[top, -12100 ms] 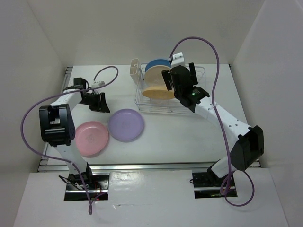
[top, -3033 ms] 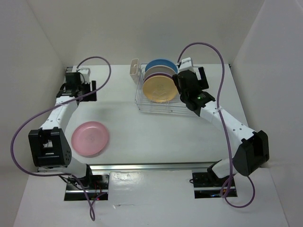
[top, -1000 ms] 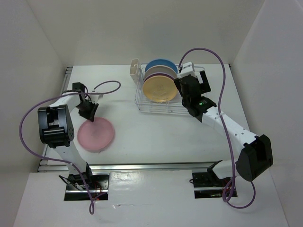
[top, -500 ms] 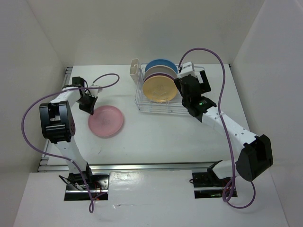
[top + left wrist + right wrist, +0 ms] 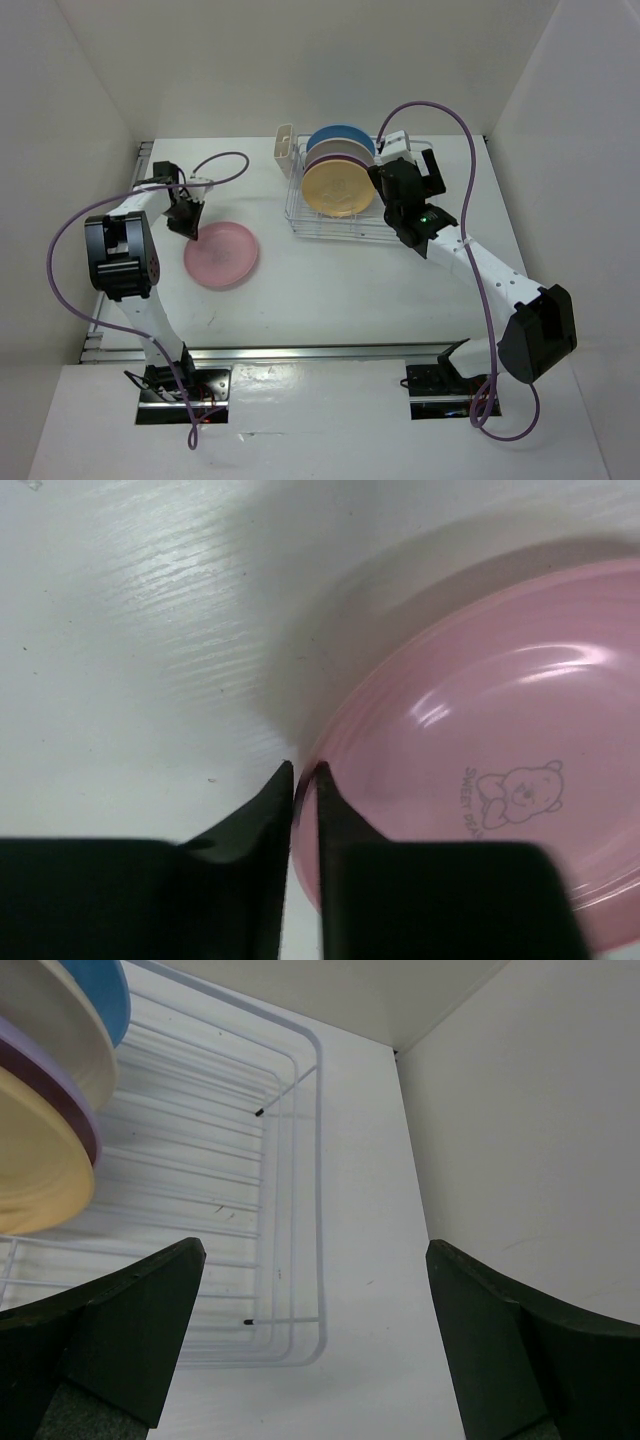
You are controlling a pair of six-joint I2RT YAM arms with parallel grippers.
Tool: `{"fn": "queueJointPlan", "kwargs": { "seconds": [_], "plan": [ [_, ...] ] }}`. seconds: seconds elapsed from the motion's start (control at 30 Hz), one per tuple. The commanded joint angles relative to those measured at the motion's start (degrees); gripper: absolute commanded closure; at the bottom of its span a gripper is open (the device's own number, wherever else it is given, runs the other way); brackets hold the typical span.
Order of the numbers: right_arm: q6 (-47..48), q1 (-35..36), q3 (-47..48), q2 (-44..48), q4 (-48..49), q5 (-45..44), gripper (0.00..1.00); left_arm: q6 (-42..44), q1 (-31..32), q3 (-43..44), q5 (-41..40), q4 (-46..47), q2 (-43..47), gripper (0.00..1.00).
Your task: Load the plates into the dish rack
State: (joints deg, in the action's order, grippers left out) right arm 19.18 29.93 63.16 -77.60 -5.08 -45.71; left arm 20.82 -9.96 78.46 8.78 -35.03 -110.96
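The pink plate [image 5: 221, 255] lies on the table left of centre. My left gripper [image 5: 190, 228] is shut on its left rim, and the held edge is a little off the table. In the left wrist view the fingers [image 5: 303, 776] pinch the rim of the pink plate [image 5: 480, 780]. The dish rack [image 5: 395, 225] stands at the back. It holds the blue plate [image 5: 340, 134], the cream plate [image 5: 338, 151], the purple plate [image 5: 75, 1120] and the yellow-orange plate [image 5: 338, 188] on edge. My right gripper [image 5: 407, 175] is open and empty over the rack's right part [image 5: 313, 1248].
A cream cutlery cup [image 5: 283, 147] hangs on the rack's left end. The right half of the rack [image 5: 290, 1160] holds no plates. White walls enclose the table on the left, back and right. Purple cables loop above both arms.
Over the last second my left gripper has dragged the pink plate up and to the right, toward the rack. The right arm has not moved.
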Motion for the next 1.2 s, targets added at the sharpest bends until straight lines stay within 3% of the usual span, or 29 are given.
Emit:
{"fn": "queueJointPlan", "kwargs": {
  "seconds": [0.0,0.03,0.27,0.53,0.67,0.73,0.77,0.8,0.83,0.9,0.97,1.0,1.03,1.17],
  "plan": [
    [0.2,-0.4,0.0,1.3,2.5,-1.0,0.0,-0.7,-0.2,1.1,2.6,-0.2,-2.2,0.93],
    [0.2,-0.4,0.0,1.3,2.5,-1.0,0.0,-0.7,-0.2,1.1,3.2,-0.7,-2.2,1.0],
    [0.2,-0.4,0.0,1.3,2.5,-1.0,0.0,-0.2,-0.2,8.0,3.5,-3.3,-3.4,1.0],
    [-1.5,-0.4,0.0,0.7,2.0,0.2,0.0,1.7,-3.0,17.8,5.2,7.9,9.0,1.0],
    [-1.5,-0.4,0.6,0.7,2.0,0.2,0.0,2.4,-1.6,14.4,5.7,21.3,16.4,1.0],
    [-2.0,-0.4,0.6,0.7,1.5,0.2,0.0,3.8,-1.6,10.4,14.7,33.7,22.3,1.0],
    [-2.0,-0.4,0.6,0.7,1.5,0.2,0.0,3.8,-1.6,4.0,18.0,39.6,24.3,1.0],
    [-2.0,-0.4,0.6,0.7,1.5,0.2,0.0,4.8,-1.6,0.2,28.8,46.0,26.1,1.0],
    [-2.0,-0.4,0.6,0.7,1.5,0.2,0.0,8.3,-1.6,-3.3,32.7,58.9,28.9,1.0],
    [-2.0,-0.4,0.6,0.7,1.5,0.2,0.0,5.2,1.5,-10.5,34.2,71.3,29.7,1.0],
    [-2.0,-0.4,0.6,0.7,1.0,-0.4,0.0,10.5,4.6,-13.4,36.4,79.4,30.4,1.0],
    [-2.0,-0.4,1.3,0.2,1.0,-0.4,0.0,13.8,7.0,-14.4,34.1,81.2,30.4,1.0],
    [-2.7,-0.4,1.3,0.2,0.4,-0.4,0.0,19.6,13.1,-15.5,24.1,84.3,30.4,1.0],
    [-3.9,-0.4,2.4,-0.4,-1.9,0.1,0.0,23.3,20.1,-15.9,13.0,92.9,27.2,1.0]
  ]
}}
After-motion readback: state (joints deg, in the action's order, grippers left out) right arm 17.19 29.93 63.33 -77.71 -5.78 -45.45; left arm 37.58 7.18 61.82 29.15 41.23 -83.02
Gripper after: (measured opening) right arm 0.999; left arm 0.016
